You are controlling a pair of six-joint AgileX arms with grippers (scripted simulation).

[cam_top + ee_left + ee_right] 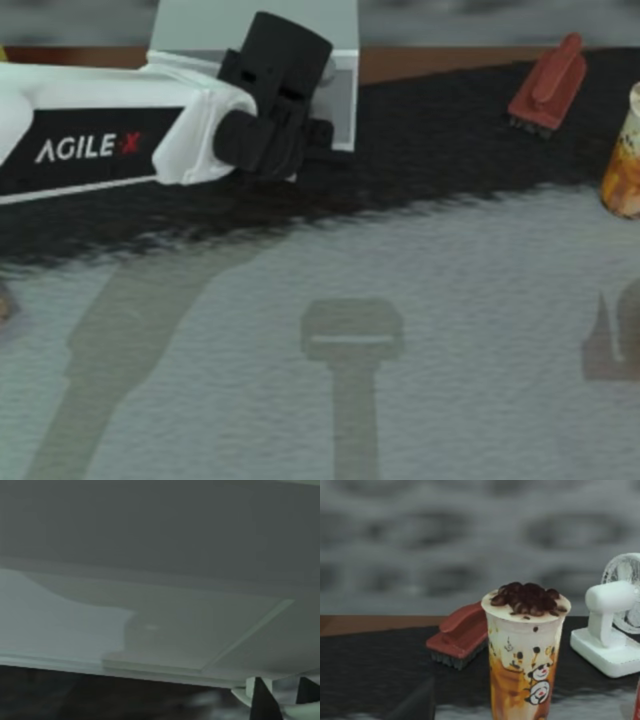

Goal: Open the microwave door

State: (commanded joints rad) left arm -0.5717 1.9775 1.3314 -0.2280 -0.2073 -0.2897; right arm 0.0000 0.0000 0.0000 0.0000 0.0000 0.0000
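- Black fingers [262, 702] of the left gripper [300, 140] show only as two dark tips in the left wrist view, against the microwave's pale lower edge; whether they grip anything or stand apart, I cannot tell.
- The left gripper sits against the front of the microwave [340, 60], its white AgileX arm reaching in from the microwave's left.
- The microwave door [165, 625] fills the left wrist view as a flat grey panel, very close.
- A red brush [547, 85] lies well to the microwave's right, a drink cup [625, 160] farther right.
- A white fan [615, 625] stands beside the cup in the right wrist view.
- The right gripper is out of sight in the top view.
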